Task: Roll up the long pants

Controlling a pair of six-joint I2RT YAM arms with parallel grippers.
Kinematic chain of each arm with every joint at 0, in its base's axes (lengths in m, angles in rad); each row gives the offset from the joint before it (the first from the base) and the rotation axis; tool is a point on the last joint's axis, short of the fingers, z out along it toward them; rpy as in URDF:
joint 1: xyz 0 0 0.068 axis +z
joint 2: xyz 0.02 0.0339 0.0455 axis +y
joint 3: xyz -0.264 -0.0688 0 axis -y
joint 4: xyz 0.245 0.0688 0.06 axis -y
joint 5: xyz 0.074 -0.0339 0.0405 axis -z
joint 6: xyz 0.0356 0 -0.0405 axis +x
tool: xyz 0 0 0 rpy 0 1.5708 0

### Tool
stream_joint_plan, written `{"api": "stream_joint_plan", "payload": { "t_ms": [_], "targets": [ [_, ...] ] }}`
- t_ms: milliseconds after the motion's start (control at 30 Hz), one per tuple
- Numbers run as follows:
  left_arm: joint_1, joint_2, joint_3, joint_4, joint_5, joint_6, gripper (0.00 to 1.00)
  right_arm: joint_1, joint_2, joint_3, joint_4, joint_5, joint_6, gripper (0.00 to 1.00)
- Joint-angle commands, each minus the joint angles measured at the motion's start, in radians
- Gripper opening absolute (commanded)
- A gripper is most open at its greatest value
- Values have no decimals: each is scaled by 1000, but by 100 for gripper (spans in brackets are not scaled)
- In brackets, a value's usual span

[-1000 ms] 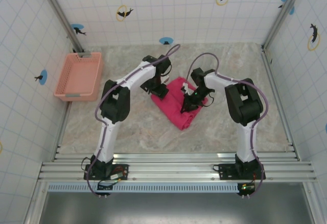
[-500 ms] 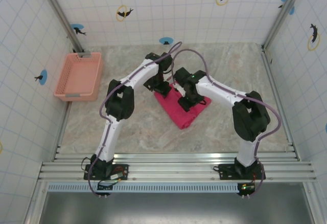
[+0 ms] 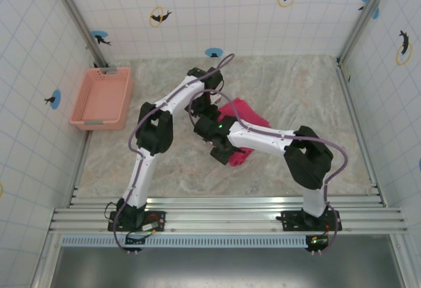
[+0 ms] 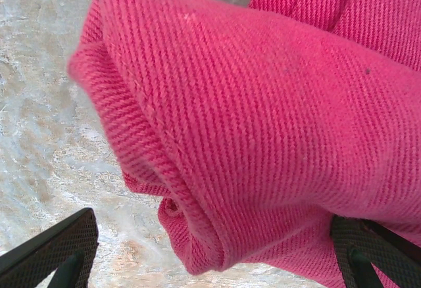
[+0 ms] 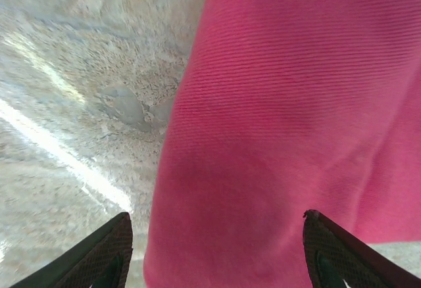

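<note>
Near the middle of the table (image 3: 309, 97), the long pants (image 3: 245, 112): bright pink-red cloth gathered into a thick, compact bundle, lying slantwise, with both arms crossing above it and hiding its middle from the overhead camera. At the bundle's far left end, the left gripper (image 4: 214, 254), pointing down, jaws spread wide and holding nothing. Between them, a rounded, rolled fold of twill with a stitched hem curling under; one jaw over bare marbled table just clear of the cloth, the other at the cloth's edge on the opposite side. At the near left end, the right gripper (image 5: 220, 254), reaching across from the right, jaws likewise wide apart and gripping nothing. Between them, a broad smooth band of the cloth, its edge just beside one jaw, pale table beyond. Well apart to the far left, close against the tiled wall (image 3: 39, 51), a pale salmon plastic basket (image 3: 102, 97) with a latticed rim.
</note>
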Motion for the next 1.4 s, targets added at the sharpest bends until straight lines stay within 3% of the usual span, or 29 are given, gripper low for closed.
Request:
{"api": "stream_joint_plan", "payload": {
  "t_ms": [0, 300, 367, 400, 500, 700, 733, 800, 1033, 1133, 1233, 1367],
  "targets": [
    [-6, 75, -26, 14, -25, 21, 94, 11, 70, -29, 30, 63, -4, 70],
    [-6, 75, -28, -8, -36, 26, 94, 22, 154, -84, 126, 306, -65, 70],
    [-6, 75, -27, -8, -34, 25, 94, 6, 181, -75, 121, 276, -98, 66],
    [-6, 76, -25, -10, -35, 25, 94, -8, 196, -68, 119, 246, -111, 59],
    [-6, 70, -25, -14, -33, 20, 94, -51, 218, -55, 109, 105, -151, 38],
    [-2, 39, -7, -29, -38, -1, 96, -141, 187, -45, 101, -277, -264, 18],
    [1, 27, 1, -34, -45, -8, 97, -161, 178, -39, 84, -435, -314, 18],
    [13, -2, 17, -40, -59, -23, 97, -181, 157, -25, 42, -568, -348, 16],
    [62, -144, 43, -19, -89, -56, 97, -309, 40, -28, -8, -1237, -345, 17],
    [67, -157, 59, -33, -96, -59, 97, -369, 23, -47, 31, -1405, -286, 16],
    [66, -157, 56, -33, -93, -67, 97, -445, 48, -91, 74, -1454, -240, 17],
    [65, -146, 44, -37, -72, -75, 97, -538, 68, -185, 221, -1335, -95, 18]
  ]
}}
